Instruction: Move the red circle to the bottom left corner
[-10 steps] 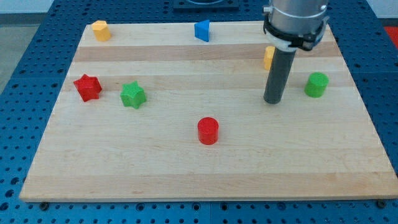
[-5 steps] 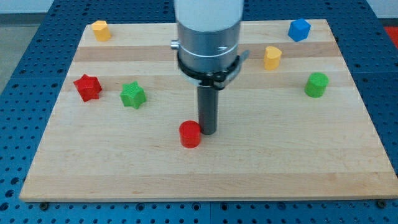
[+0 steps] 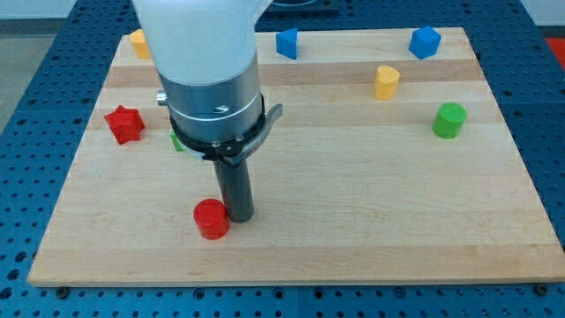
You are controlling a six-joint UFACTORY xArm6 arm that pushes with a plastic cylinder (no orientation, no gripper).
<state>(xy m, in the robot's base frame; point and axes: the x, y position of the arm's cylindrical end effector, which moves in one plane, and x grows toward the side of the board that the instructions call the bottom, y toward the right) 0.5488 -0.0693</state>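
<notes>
The tip (image 3: 237,216) is set touching the red circle's (image 3: 211,219) right side, so it can be pushed toward the table's (image 3: 371,221) bottom-left corner. No claw is fitted.

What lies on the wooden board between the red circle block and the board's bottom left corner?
Nothing: in the camera view, bare wood runs from the red circle block to the wooden board's bottom left corner. My tip touches the circle's right side.
</notes>
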